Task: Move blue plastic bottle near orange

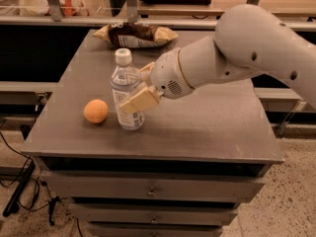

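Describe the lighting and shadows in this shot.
Camera view: soft, even light, no strong glare; the orange and bottle cast only faint shadows on the table; the gripper, opening around the bottle, is well lit; the gap behind the table is dark.
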`<state>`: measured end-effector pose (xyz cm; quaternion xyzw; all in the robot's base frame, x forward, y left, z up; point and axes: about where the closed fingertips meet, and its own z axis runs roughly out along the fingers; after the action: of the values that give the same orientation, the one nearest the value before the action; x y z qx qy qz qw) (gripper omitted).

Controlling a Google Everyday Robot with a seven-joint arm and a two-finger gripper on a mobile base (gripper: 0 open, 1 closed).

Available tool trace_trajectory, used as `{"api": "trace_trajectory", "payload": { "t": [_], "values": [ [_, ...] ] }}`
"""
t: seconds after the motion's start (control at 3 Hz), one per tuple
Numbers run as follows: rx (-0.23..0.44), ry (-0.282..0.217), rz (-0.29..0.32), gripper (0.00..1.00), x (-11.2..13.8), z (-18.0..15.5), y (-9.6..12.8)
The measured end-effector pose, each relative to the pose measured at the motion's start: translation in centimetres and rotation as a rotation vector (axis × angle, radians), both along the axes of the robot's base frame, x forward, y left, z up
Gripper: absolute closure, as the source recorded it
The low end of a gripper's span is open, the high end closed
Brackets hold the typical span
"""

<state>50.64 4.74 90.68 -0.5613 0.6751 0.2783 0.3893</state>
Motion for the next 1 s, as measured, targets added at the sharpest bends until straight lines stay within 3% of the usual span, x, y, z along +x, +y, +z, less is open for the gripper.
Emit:
{"api": "trace_trajectory", "payload": {
  "t": [0.33, 1.0],
  "values": [
    [-0.002, 0.007, 0.000, 0.00, -0.10, -0.22, 0.00],
    [-0.020, 0.002, -0.003, 0.00, 0.46, -0.31, -0.76]
  ]
}}
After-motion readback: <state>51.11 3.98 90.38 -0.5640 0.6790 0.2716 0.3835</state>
